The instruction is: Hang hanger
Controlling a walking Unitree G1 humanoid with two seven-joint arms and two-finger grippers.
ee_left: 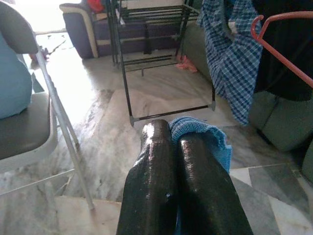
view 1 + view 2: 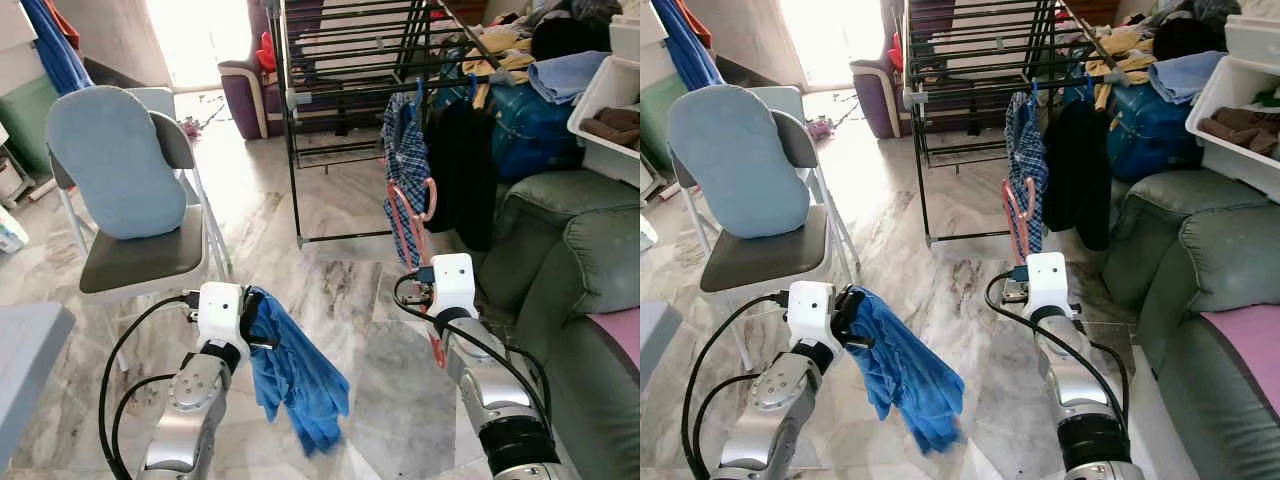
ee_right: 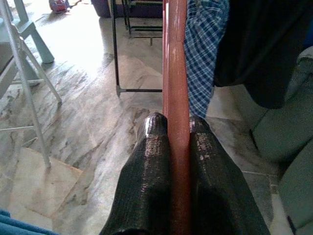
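My right gripper point(image 3: 177, 122) is shut on the stem of a red hanger point(image 3: 177, 73), which stands upright in front of me point(image 2: 410, 215). Its hook is level with a blue plaid shirt point(image 2: 408, 150) and a black garment point(image 2: 462, 160), both hung on the black drying rack point(image 2: 340, 60). My left gripper point(image 1: 171, 129) is shut on a blue cloth point(image 2: 300, 380). The cloth droops from the fingers toward the floor, low at my left front. The rack stands ahead of both arms, a short way beyond the hanger.
A folding chair with a light blue cushion point(image 2: 125, 165) stands at the left. A green sofa point(image 2: 580, 270) lines the right side, with a white bin point(image 2: 610, 110) and piled clothes above it. A purple armchair point(image 2: 240, 90) sits behind the rack. Marble floor lies between.
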